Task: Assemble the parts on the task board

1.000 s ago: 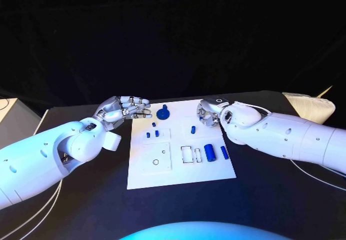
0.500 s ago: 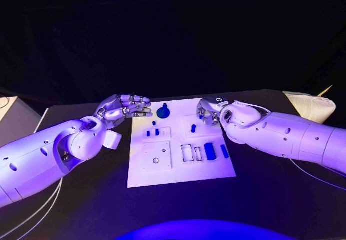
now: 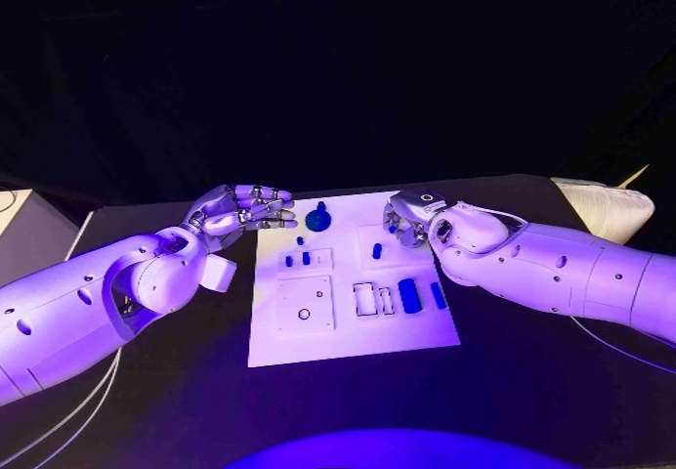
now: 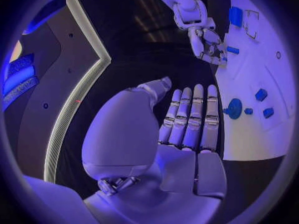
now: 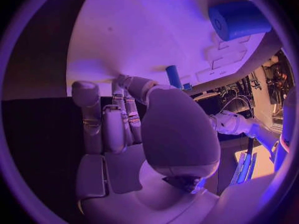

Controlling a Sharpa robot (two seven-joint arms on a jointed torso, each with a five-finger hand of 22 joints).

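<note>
The white task board (image 3: 353,327) lies in the middle of the table. At its far edge lies a round blue knob (image 3: 318,219) (image 4: 234,108). Small blue pegs (image 3: 297,260) stand near the board's left side, and a single peg (image 3: 378,251) (image 5: 174,76) stands further right. A blue cylinder (image 3: 408,295) (image 5: 239,19) and a blue bar (image 3: 437,295) lie beside empty slots (image 3: 370,299). My left hand (image 3: 239,208) (image 4: 187,119) hovers off the board's far left corner and holds nothing. My right hand (image 3: 408,220) (image 5: 118,119) is over the far right corner, fingertips close to the single peg, with a small blue piece in it.
A pale bundle (image 3: 606,205) sits at the table's far right edge. Black tabletop (image 3: 535,391) surrounds the board. Thin cables (image 3: 63,420) trail off the left side.
</note>
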